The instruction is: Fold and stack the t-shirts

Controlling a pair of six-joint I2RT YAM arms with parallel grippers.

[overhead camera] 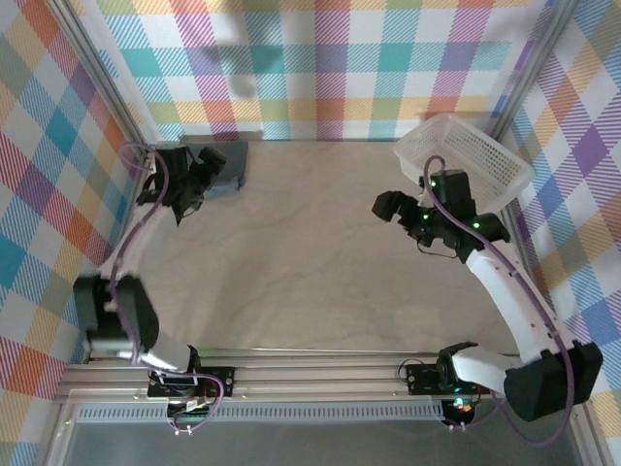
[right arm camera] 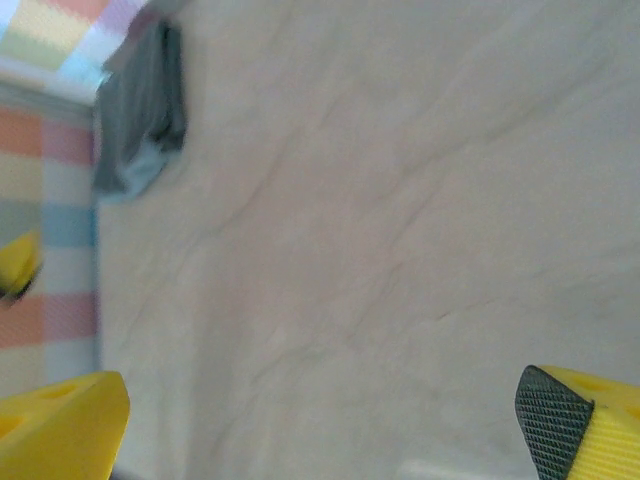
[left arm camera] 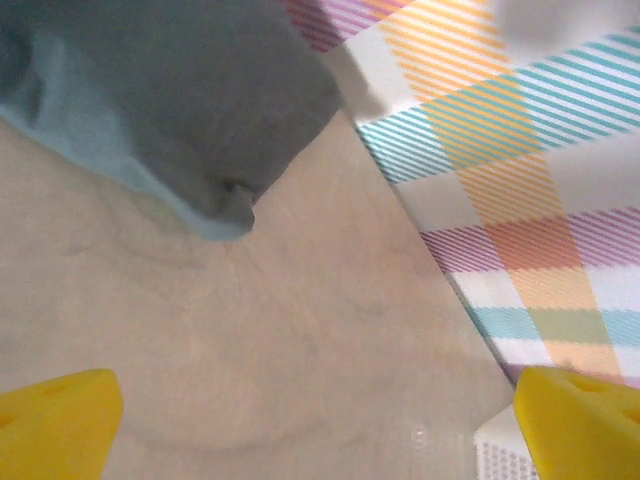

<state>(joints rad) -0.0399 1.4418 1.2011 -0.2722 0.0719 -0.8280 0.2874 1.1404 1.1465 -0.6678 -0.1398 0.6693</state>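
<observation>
A folded dark grey t-shirt (overhead camera: 225,167) lies in the far left corner of the table, against the checked wall. My left gripper (overhead camera: 184,194) hovers just beside its near edge, open and holding nothing. The left wrist view has the t-shirt (left arm camera: 170,90) at the top left, with bare table between the wide-apart yellow fingertips (left arm camera: 55,420) of the left gripper (left arm camera: 318,425). My right gripper (overhead camera: 403,216) is over the right half of the table, open and empty. In its wrist view the t-shirt (right arm camera: 140,110) lies far off at the top left, and the right gripper (right arm camera: 320,420) spans bare wood.
A white perforated basket (overhead camera: 466,155) sits tilted at the far right corner, close behind the right arm. Checked walls (overhead camera: 320,68) close in the back and both sides. The wooden table (overhead camera: 310,262) stretches between the two arms.
</observation>
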